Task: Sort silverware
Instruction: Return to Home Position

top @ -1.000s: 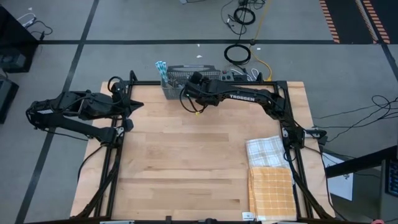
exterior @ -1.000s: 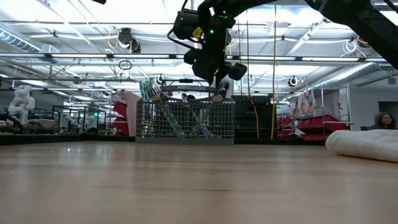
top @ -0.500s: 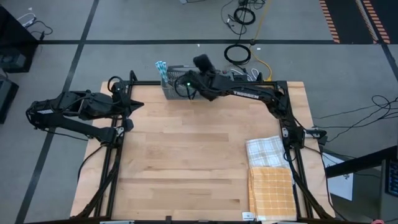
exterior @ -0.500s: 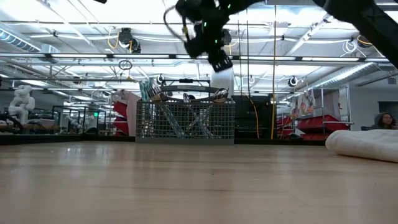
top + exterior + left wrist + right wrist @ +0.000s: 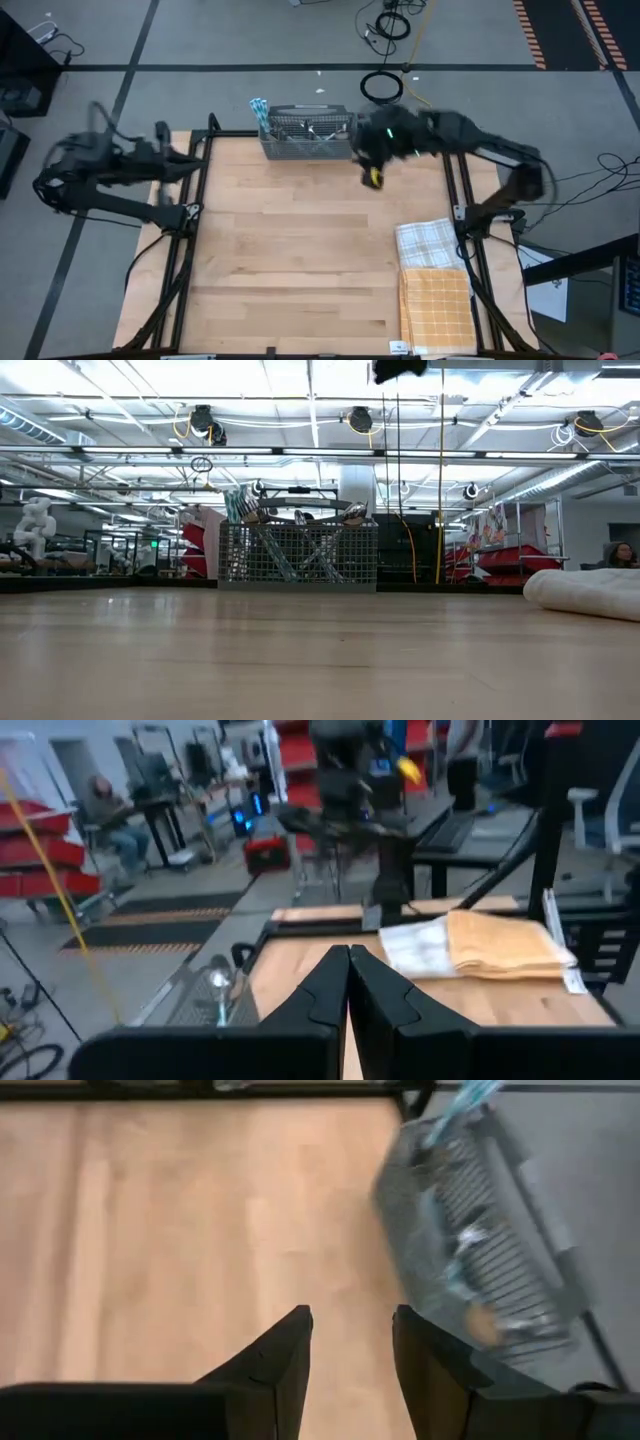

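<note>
High view: the right arm (image 5: 470, 142) bends in from the right rail, and its right gripper (image 5: 374, 172) hangs just beside the grey mesh rectangular basket (image 5: 308, 146) at the far edge. Its fingers are hard to make out here. The left arm (image 5: 100, 170) is folded outside the left edge. Open wood of the light wooden table (image 5: 300, 250) lies in front of the basket.

Low view: the shiny silver silverware (image 5: 300, 532) leans inside the basket – the arm is cut off at the top.

Left wrist view: the left gripper (image 5: 348, 955) has its fingers pressed together, holding nothing.

Right wrist view: the right gripper's fingers stand slightly parted – empty.

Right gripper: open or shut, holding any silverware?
Open, empty: the right gripper shows wooden table through the gap between its fingers.
</note>
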You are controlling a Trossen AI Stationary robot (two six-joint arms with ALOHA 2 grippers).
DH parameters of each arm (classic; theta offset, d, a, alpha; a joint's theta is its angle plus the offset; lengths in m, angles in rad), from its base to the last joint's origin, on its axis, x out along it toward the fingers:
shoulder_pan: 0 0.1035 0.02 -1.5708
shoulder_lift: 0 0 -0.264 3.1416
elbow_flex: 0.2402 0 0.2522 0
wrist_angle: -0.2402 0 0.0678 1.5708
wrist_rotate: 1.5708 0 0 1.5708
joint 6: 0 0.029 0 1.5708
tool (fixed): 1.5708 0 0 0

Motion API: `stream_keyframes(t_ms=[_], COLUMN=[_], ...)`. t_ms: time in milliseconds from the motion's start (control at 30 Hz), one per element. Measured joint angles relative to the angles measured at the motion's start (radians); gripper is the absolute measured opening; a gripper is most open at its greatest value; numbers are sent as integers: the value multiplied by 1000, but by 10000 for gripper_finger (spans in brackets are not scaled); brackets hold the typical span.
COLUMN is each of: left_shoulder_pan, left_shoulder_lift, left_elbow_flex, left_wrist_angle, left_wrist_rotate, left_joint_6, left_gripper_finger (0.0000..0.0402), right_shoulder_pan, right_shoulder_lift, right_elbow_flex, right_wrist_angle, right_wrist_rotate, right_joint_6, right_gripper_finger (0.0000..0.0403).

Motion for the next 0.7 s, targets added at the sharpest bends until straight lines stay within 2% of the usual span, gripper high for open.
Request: stream_keyframes(t_ms=[133, 233, 367, 533, 700], left_shoulder_pan=[0, 0, 0, 0, 0], left_shoulder_lift=[-112, -178, -243, -305, -373], left_elbow_flex=[0, 0, -5, -67, -172], left_wrist_angle=[-26, -11, -7, -25, -18], left_wrist_rotate=[-2, -4, -7, -21, -158], left_joint_6=[-30, -47, -89, -94, -129], left_gripper_finger=[17, 17, 17, 17, 17], right_shoulder_pan=[95, 166, 236, 295, 338], right_shoulder_lift=[-253, -443, -673, -909, -1072], right_elbow_flex=[-385, -666, -975, -1238, -1396], right_wrist_angle=[281, 510, 752, 954, 1137], right_wrist_rotate=[14, 81, 149, 222, 275], right_joint_6=[113, 225, 369, 463, 412], right_gripper_finger=[130, 130, 130, 130, 130])
